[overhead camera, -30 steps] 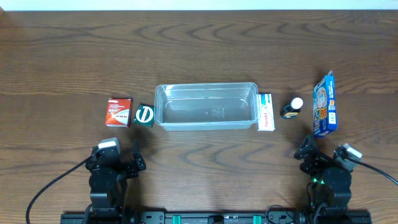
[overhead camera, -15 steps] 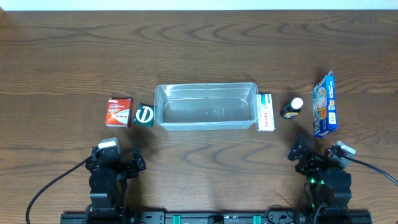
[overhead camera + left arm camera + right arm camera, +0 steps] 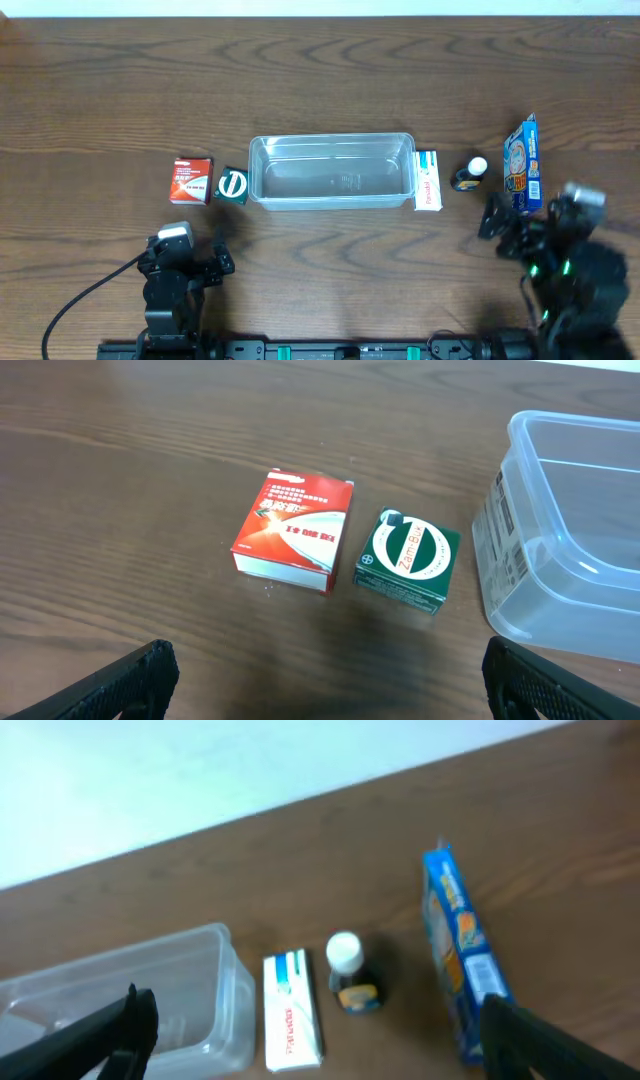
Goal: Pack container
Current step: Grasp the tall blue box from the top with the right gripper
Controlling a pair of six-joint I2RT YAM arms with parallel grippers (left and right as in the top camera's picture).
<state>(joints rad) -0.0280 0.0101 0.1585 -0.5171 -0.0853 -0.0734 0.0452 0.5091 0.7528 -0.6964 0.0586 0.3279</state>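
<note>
Overhead, the left arm's fingers [image 3: 187, 262] sit near the counter's [image 3: 320, 70] front edge. The left wrist view shows them spread wide apart and holding nothing. At 12 o'clock from them lies a red box [image 3: 191, 180], flat on its back. A green box [image 3: 232, 185] with a round white emblem lies just beside it, between the red box and the container [image 3: 330, 139].

The container, a clear rectangular tub with rounded corners, rests upright at the counter's centre with its long side across the view. The wood grain shows through its base. A printed label shows on its short left wall in the left wrist view.

At 3 o'clock from the tub, just beside its wall, lies a white box [image 3: 428, 180]. Next come a small dark bottle [image 3: 470, 173] with a white cap, standing, and a blue carton [image 3: 522, 167] standing on edge.

The right arm's fingers [image 3: 320, 1038], blurred overhead at 6 o'clock from the carton, are also wide apart and grip nothing.

The counter is dark brown wood with a strong grain. A pale surface [image 3: 150, 780] lies beyond its far edge.
</note>
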